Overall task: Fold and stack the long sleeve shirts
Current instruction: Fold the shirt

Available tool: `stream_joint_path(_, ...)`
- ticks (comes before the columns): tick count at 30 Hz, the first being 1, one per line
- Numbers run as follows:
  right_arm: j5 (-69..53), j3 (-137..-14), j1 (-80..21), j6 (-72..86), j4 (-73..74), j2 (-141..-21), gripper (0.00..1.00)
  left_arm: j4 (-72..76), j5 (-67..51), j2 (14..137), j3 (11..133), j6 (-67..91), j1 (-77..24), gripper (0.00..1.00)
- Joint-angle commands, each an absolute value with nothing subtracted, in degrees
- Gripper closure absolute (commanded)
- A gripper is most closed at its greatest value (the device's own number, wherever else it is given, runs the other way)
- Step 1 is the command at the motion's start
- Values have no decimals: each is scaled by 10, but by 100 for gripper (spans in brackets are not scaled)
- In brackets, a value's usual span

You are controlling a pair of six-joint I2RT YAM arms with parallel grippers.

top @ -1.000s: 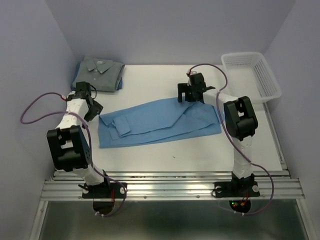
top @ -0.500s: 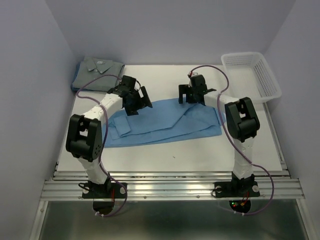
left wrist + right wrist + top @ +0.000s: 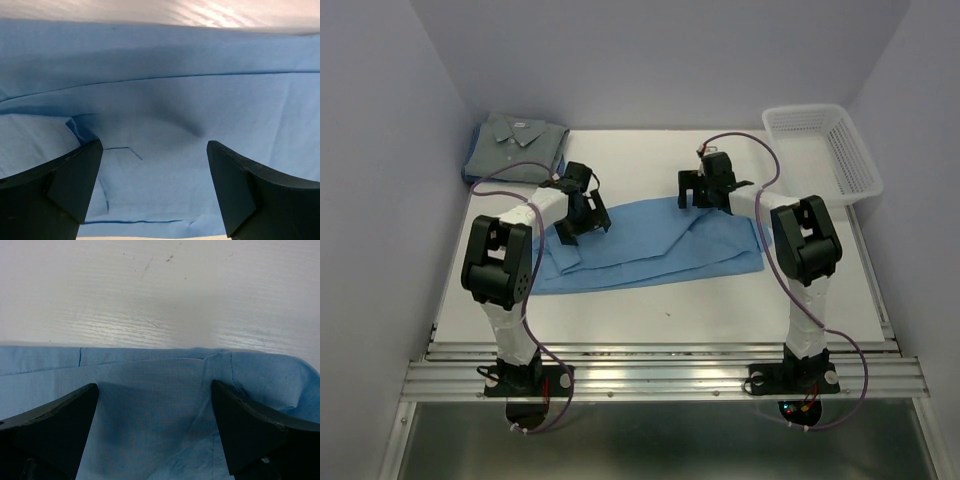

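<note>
A second ago your left gripper [image 3: 586,212] was out at the left end of the blue shirt [image 3: 650,240]. You swung it in over the far side, and it ended low over the left part of the shirt, close to the far edge. Its jaws were wide open and held nothing. Your right gripper [image 3: 706,190] hardly moved. It stayed at the far edge of the shirt, near the middle. Its jaws were wide open too, with nothing in them. The shirt's left end shifted a little to the right.

I think this meant both grippers were lined up along the far edge, ready to pinch it and fold the shirt toward you. The fold was not started yet.

The blue shirt lay in the middle of the table [image 3: 700,300], spread out as a long strip from left to right. It was thin, soft cloth, mostly flat, with a few long creases and a small dent under the left gripper. At the far edge you could see a neat hem with a stitched seam. The grey shirt [image 3: 515,145] was already folded into a tidy square in the far left corner. Its collar was on top, and a bit of blue cloth showed under it. The table was white, smooth and a little shiny. A white plastic basket [image 3: 860,170] full of little holes sat at the far right.
</note>
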State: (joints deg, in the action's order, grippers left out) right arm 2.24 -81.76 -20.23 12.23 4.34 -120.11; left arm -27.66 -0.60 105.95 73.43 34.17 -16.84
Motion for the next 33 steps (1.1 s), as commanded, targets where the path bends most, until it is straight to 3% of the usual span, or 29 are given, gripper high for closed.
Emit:
stream_joint_path(1, 39, -793, -188, 135, 83, -1196, 0, -304, 41, 1023, 698, 326, -136, 1)
stream_joint_path(9, 40, -779, -178, 134, 82, -1194, 0, -367, 128, 941, 651, 333, -17, 1)
stream_joint_path(17, 12, -774, -172, 111, 75, -1174, 0, -475, 257, 897, 691, 381, 80, 1)
stream_joint_path(25, -77, -806, -172, 62, 73, -1094, 0, -297, -33, 824, 685, 323, 48, 1)
stream_joint_path(28, -112, -752, -172, 83, 77, -1027, 0, -293, -26, 872, 716, 330, 3, 1)
stream_joint_path(33, -102, -562, -172, 147, 65, -915, 0, -290, -56, 986, 781, 316, -70, 1)
